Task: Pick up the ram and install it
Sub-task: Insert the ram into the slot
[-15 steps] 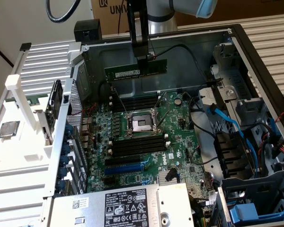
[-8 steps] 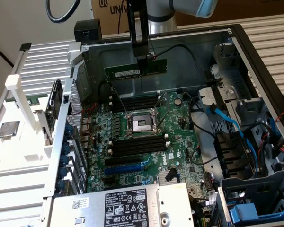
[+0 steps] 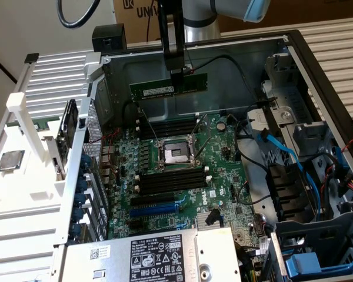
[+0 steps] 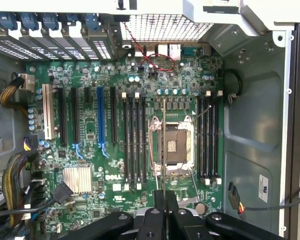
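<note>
Lying on the white rack [image 3: 17, 200]: a square silver-topped processor chip [image 3: 10, 160], at the exterior view's left, outside the case.
Computer case [image 3: 141, 67]: open, with the green motherboard [image 3: 182, 200] flat inside it.
Power supply [image 3: 159, 255]: grey box with a white-printed label, at the near edge of the case.
Gripper [image 3: 176, 75]: hangs over the far half of the motherboard, jaws clenched on the ram's upper edge.
Ram [image 3: 169, 88]: green stick with a white label, held level and on edge in the air, clear of the board.
Wrist view: the ram [image 4: 163, 145] appears edge-on as a thin line crossing the processor socket [image 4: 172, 142], between two banks of black memory slots [image 4: 135, 140].
Exterior view's right: a blue cable [image 3: 282, 150] beside the drive bays [image 3: 306, 135].
</note>
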You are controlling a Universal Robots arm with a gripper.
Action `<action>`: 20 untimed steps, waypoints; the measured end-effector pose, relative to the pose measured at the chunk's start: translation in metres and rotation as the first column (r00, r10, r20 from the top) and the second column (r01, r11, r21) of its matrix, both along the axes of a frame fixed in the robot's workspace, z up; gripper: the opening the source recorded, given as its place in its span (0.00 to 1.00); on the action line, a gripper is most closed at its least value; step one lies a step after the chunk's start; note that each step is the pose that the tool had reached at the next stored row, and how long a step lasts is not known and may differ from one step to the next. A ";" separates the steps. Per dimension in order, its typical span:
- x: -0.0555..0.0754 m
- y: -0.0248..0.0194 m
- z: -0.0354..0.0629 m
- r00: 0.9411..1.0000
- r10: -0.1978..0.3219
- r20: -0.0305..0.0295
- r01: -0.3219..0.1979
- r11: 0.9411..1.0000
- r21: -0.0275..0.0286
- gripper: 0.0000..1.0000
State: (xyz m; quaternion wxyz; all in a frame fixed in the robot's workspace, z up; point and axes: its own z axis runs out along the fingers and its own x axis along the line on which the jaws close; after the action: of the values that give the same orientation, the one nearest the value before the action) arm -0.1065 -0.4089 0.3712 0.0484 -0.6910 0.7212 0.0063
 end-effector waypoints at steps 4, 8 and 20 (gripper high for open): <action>0.003 -0.0005 0.0000 0.999 0.000 -0.049 0.000 1.000 0.000 0.12; 0.004 -0.0005 0.0000 0.999 0.000 -0.053 0.000 1.000 0.000 0.12; 0.008 0.0119 -0.0077 0.998 -0.003 -0.064 0.000 0.998 -0.059 0.12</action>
State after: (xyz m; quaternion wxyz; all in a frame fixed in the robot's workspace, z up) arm -0.0989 -0.3970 0.3635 0.0048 -0.6911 0.7227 0.0071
